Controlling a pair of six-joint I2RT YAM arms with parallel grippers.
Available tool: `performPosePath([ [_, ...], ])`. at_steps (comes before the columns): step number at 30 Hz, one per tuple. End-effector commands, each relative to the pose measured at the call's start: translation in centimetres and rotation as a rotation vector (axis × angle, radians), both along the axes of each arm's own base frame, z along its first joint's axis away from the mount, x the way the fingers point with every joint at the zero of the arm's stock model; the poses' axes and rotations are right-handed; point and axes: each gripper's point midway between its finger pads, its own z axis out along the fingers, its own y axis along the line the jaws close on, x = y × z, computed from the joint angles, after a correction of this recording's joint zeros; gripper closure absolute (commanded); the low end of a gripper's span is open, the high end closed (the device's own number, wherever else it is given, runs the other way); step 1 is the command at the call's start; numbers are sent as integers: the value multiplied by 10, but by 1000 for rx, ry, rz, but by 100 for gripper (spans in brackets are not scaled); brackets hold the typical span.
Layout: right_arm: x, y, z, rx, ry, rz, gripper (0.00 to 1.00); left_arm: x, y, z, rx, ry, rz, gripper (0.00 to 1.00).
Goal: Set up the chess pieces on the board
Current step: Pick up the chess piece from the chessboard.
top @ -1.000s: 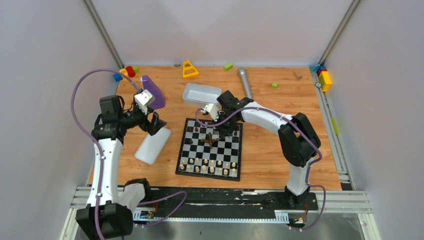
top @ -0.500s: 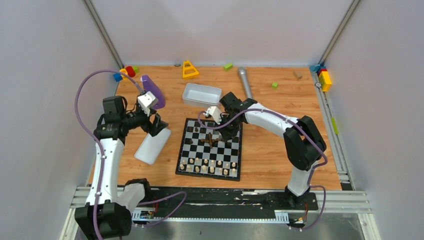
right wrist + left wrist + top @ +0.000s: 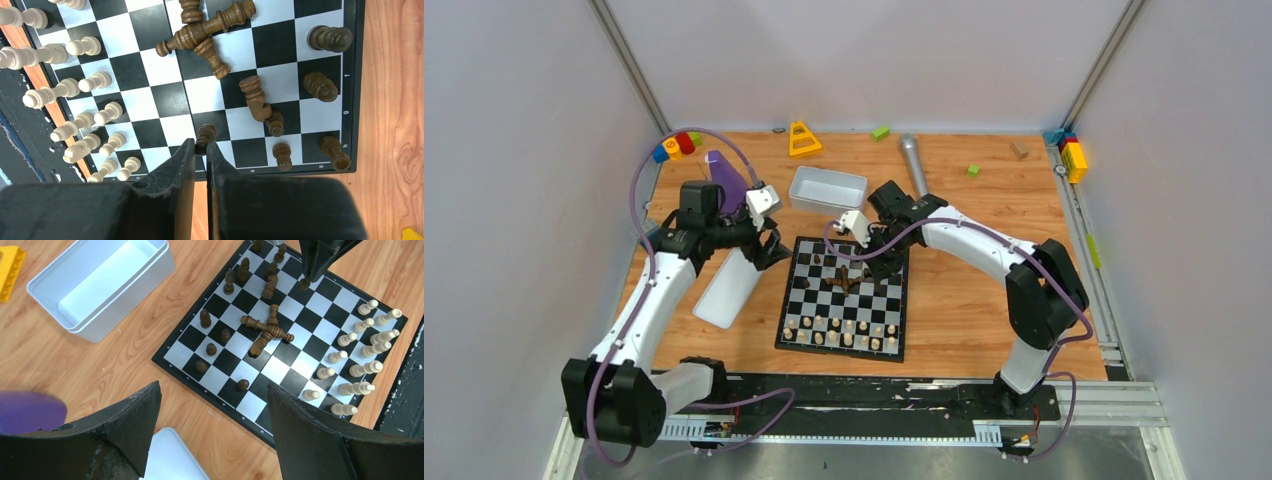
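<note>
the right pincer (image 3: 201, 146) was closed on a dark pawn (image 3: 205, 133) over a square near the right edge of the board (image 3: 865, 300). the left pincer (image 3: 214, 386) hung wide open and empty above the table (image 3: 964, 310), just beside the board's far left corner. the pale chess pieces (image 3: 844, 333) stood in two rows along the board's near edge. several dark chess pieces (image 3: 267, 330) lay toppled in a heap mid-board, with others upright around them. a white tray (image 3: 828, 188) sat beyond the board, and a white lid (image 3: 729, 290) lay to its left.
</note>
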Motion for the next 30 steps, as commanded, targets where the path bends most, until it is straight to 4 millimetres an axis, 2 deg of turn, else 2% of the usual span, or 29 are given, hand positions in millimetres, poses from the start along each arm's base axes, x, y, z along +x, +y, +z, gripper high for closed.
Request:
performPosePath([
  [1, 13, 6, 36, 57, -89, 3, 100, 17, -11, 10, -7, -56, -18, 15],
  [8, 30, 7, 52, 101, -102, -48, 100, 27, -19, 10, -21, -72, -9, 16],
  [12, 36, -1, 62, 126, -108, -88, 100, 29, -34, 3, 1, -82, -63, 19],
  [14, 39, -7, 66, 146, -99, -113, 100, 29, -47, -5, 27, -88, -109, 20],
  [19, 49, -29, 78, 198, -84, -193, 100, 25, -94, -27, 138, -144, -280, 20],
  [20, 51, -33, 81, 209, -85, -209, 100, 26, -101, -26, 148, -159, -301, 20],
  [21, 52, -37, 83, 219, -86, -225, 100, 24, -112, -36, 176, -157, -339, 21],
  [22, 53, -42, 87, 230, -89, -241, 100, 23, -124, -33, 183, -171, -369, 21],
  [23, 54, -46, 89, 236, -94, -256, 100, 26, -128, -45, 213, -158, -383, 21],
  [24, 54, -52, 88, 237, -93, -271, 100, 25, -138, -44, 220, -166, -409, 22],
  [25, 55, -56, 89, 241, -97, -285, 100, 27, -142, -57, 249, -149, -423, 22],
  [26, 54, -60, 90, 245, -99, -297, 100, 28, -150, -55, 256, -155, -439, 23],
  [27, 55, -65, 90, 250, -101, -311, 100, 30, -154, -67, 276, -130, -446, 24],
  [28, 54, -68, 91, 254, -102, -322, 100, 29, -162, -67, 279, -129, -463, 24],
  [30, 53, -76, 92, 258, -107, -343, 100, 30, -172, -84, 306, -92, -478, 25],
])
